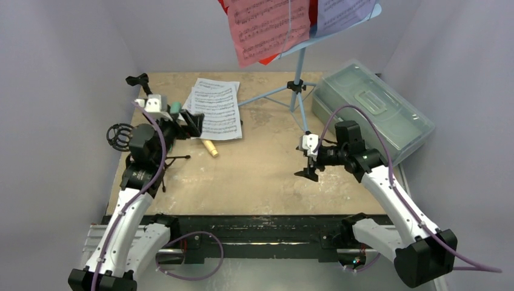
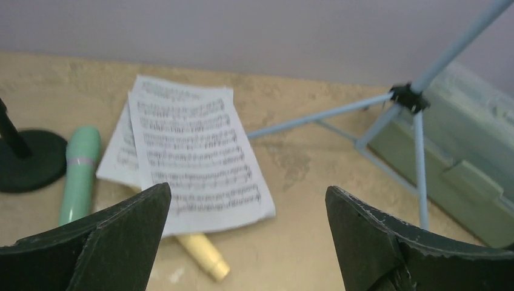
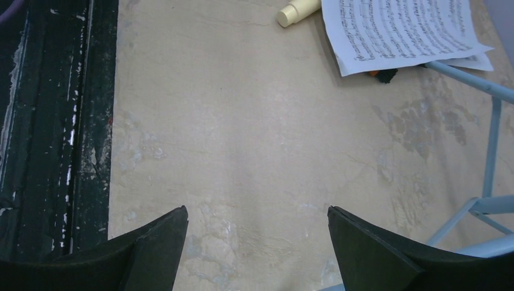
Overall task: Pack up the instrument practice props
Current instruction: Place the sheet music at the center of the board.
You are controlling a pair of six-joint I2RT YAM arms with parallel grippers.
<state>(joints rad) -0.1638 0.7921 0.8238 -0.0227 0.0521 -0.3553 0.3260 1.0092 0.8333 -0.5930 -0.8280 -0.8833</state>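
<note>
Left gripper (image 2: 247, 193) splayed, right gripper (image 3: 256, 212) splayed, white sheets (image 2: 194, 159) seemingly beyond left fingers (image 2: 118, 242)

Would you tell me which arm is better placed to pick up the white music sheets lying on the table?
Left. The left end effector, open, hangs high up, short of the white music sheets, facing them; the right end effector is over the table, well apart from them.

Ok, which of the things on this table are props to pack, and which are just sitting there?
To pack: white music sheets, teal microphone, beige microphone, black round-base pole, light-blue music rack, with pink sheet, lilac sheet and red sheet on it.
Just there: grey-green plastic box, table.
</note>
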